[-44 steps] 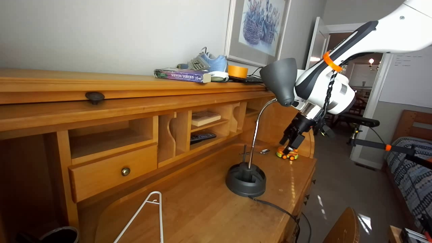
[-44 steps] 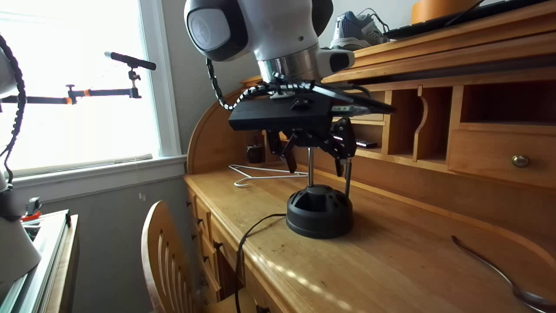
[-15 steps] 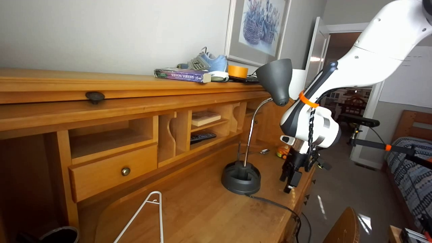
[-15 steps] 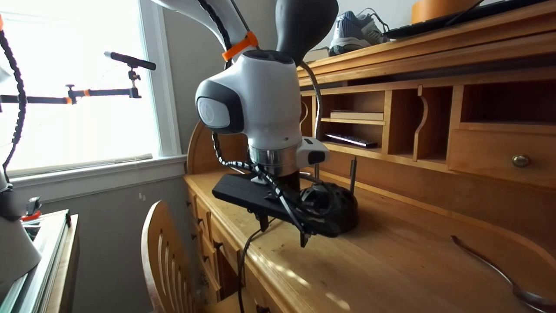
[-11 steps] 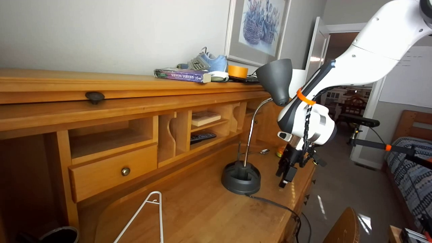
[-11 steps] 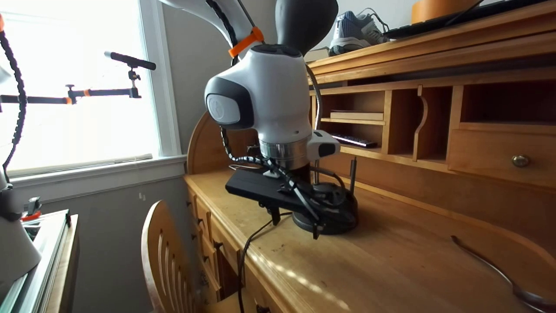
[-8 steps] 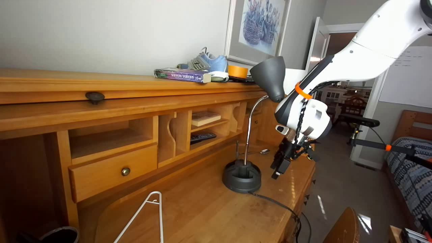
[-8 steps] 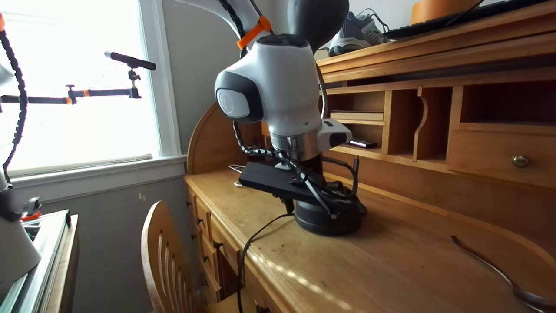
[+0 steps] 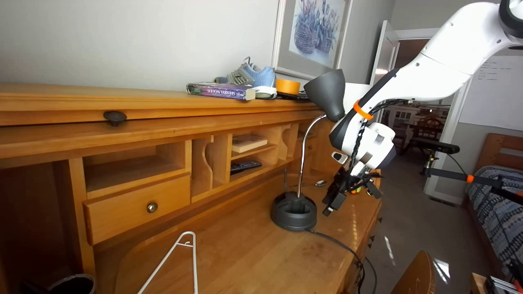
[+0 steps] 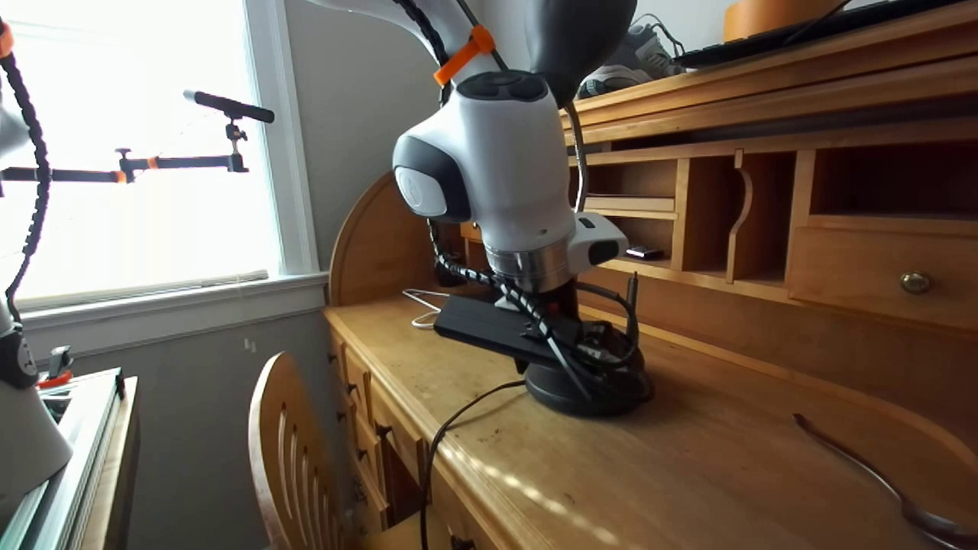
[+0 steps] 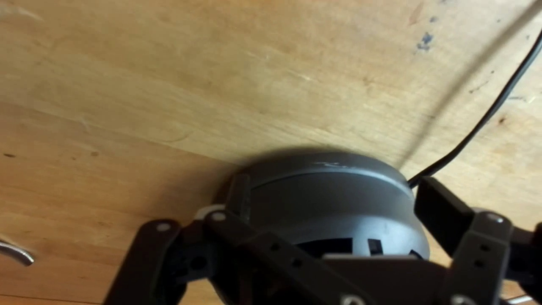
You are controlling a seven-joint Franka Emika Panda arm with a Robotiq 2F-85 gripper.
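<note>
My gripper point(image 11: 338, 203) stands open, its two fingers point(image 11: 440, 212) spread on either side of the dark grey lamp base point(image 11: 330, 199) in the wrist view. In an exterior view the gripper point(image 9: 328, 204) hangs tilted above the desk, just beside that base point(image 9: 292, 218); whether they touch I cannot tell. The lamp's shade point(image 9: 326, 94) sits close against the white arm. A sliver of an orange toy car point(image 9: 356, 190) shows behind the gripper. From the opposite side, the black camera mount point(image 10: 497, 328) hides the fingers and part of the base point(image 10: 573, 401).
A black cord point(image 9: 339, 245) runs from the lamp over the desk's front edge. A spoon point(image 9: 320, 183) and a white hanger point(image 9: 195, 261) lie on the desk. Cubbies hold a remote point(image 9: 245, 166). A chair point(image 10: 294, 451) stands in front.
Earlier the gripper was higher up near the lamp; it came mostly down towards the base. The lamp base and shade have shifted a little. The jaws have stayed apart.
</note>
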